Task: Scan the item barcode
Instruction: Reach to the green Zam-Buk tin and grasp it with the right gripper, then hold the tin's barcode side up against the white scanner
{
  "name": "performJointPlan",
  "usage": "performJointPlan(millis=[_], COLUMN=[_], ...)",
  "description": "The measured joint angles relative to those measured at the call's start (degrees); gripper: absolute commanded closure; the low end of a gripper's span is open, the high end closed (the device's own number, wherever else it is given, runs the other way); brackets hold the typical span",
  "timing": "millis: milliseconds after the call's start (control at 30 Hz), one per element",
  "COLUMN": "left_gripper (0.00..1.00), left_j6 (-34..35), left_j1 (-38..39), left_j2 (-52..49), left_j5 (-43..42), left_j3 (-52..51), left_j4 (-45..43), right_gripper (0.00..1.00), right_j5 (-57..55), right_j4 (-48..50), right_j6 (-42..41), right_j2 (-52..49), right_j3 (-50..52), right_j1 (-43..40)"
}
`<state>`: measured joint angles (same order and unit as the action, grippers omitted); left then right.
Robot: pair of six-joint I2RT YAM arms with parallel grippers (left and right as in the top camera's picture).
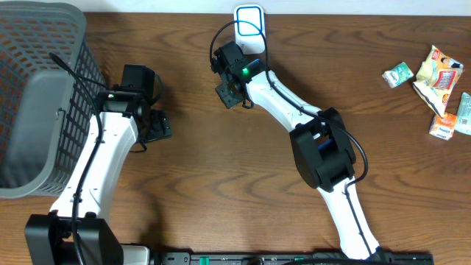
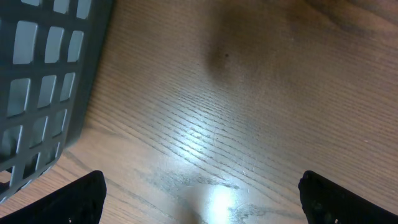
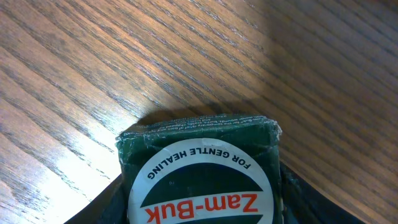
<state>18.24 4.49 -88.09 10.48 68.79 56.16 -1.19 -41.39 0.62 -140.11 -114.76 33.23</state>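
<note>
Two fingers of the R gripper (image 3: 199, 210) are pressing on opposite sides of the box (image 3: 200, 163), so it looks clamped on it. The box is a dark green carton w/ a round white "Zam-Buk" label facing the wrist cam. Its far edge is throwing a shadow on the table (image 1: 221, 169) just beyond. Can't tell whether it's resting on the wood or hanging just above it.

Seen from overhead, that gripper is sitting just in front of the scanner (image 1: 250, 26), a white unit w/ a blue ring at the back edge, mid-table. Box itself is too dark to pick out from up there.

L gripper (image 2: 202, 202) is idling w/ jaws wide apart and nothing btwn them, only bare wood below. It's hanging beside the basket (image 1: 37, 110) on the left. Other packs (image 1: 434, 81) are lying well apart at the far right.

Step in hand, by my read: the grasp, w/ the scan not yet done. No barcode is showing in any view, so it's prob. on a side or the underside. Next move is calling for a firm hold, a lift clear of the table, then a wrist turn until the code side is facing the scanner window close by. Main risk: the box slipping or the wrong face getting presented.
</note>
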Motion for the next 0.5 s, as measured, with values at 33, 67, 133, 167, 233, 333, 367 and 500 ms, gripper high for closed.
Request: performJointPlan(millis=[33,67,133,167,233,333,367,500], left_gripper=[0.02,0.02,0.02,0.02,0.02,0.02,0.02,0.02], left_j6=[0.0,0.0,0.0,-0.02,-0.02,0.0,0.0,0.0], left_j1=[0.0,0.0,0.0,0.0,0.0,0.0,0.0,0.0], left_j2=[0.0,0.0,0.0,0.0,0.0,0.0,0.0,0.0], left_j5=[0.0,0.0,0.0,0.0,0.02,0.0,0.0,0.02], left_j3=[0.0,0.0,0.0,0.0,0.0,0.0,0.0,0.0], left_j4=[0.02,0.0,0.02,0.0,0.0,0.02,0.0,0.02], right_gripper=[0.56,0.56,0.54,0.54,0.54,0.56,0.56,0.55], right_j5=[-0.04,-0.11,-0.15,-0.22,-0.35,-0.61,-0.66,-1.03], right_j4=[-0.07,-0.11,-0.31,-0.57,-1.07,-0.83,-0.35,5.4], right_j6=[-0.17,-0.44,-1.03,-1.33,-1.7,-2.14,-2.38,-3.52], right_j2=[0.0,0.0,0.02,0.02,0.02,0.02,0.04,1.46], right_j3=[-0.02,-0.04,-0.26,-0.48,-0.98,-3.06,-3.89,-7.87], right_j1=[0.0,-0.02,-0.11,-0.15,-0.48,-1.92,-2.45,-6.38])
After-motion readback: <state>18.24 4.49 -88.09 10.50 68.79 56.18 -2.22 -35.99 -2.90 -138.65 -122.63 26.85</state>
